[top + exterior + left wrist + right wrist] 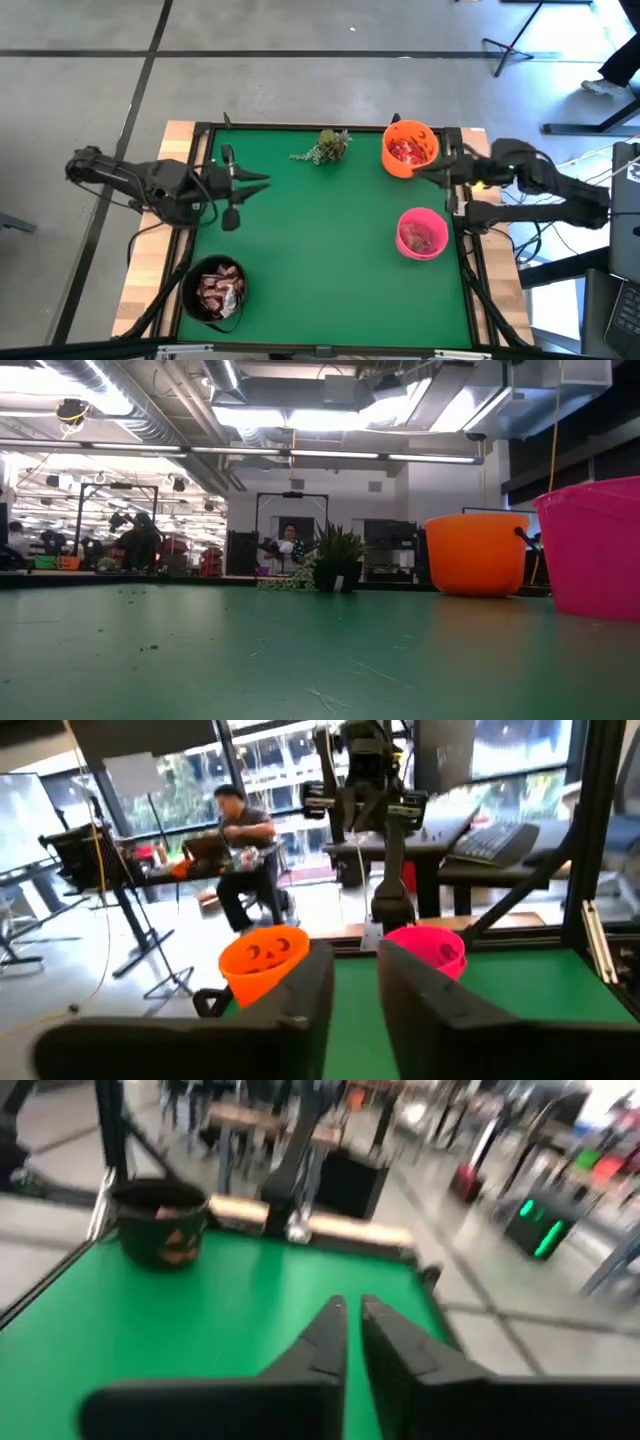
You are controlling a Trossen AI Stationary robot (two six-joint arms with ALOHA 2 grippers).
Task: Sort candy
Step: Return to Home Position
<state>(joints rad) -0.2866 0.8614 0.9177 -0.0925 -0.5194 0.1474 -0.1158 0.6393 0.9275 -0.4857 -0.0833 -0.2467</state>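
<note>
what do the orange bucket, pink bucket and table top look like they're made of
Orange bucket: looks like smooth moulded plastic, even colour, faint sheen. Pink bucket: probably plastic too, its wall looks slightly translucent. Table top: matte green seen from above, maybe felt or a mat; cannot tell which.

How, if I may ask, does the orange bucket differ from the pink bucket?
The orange bucket holds bright red candy; the pink bucket holds duller brownish candy. The orange bucket stands near the plant sprig, the pink bucket farther from it. Both are upright, round, similar-sized.
</note>
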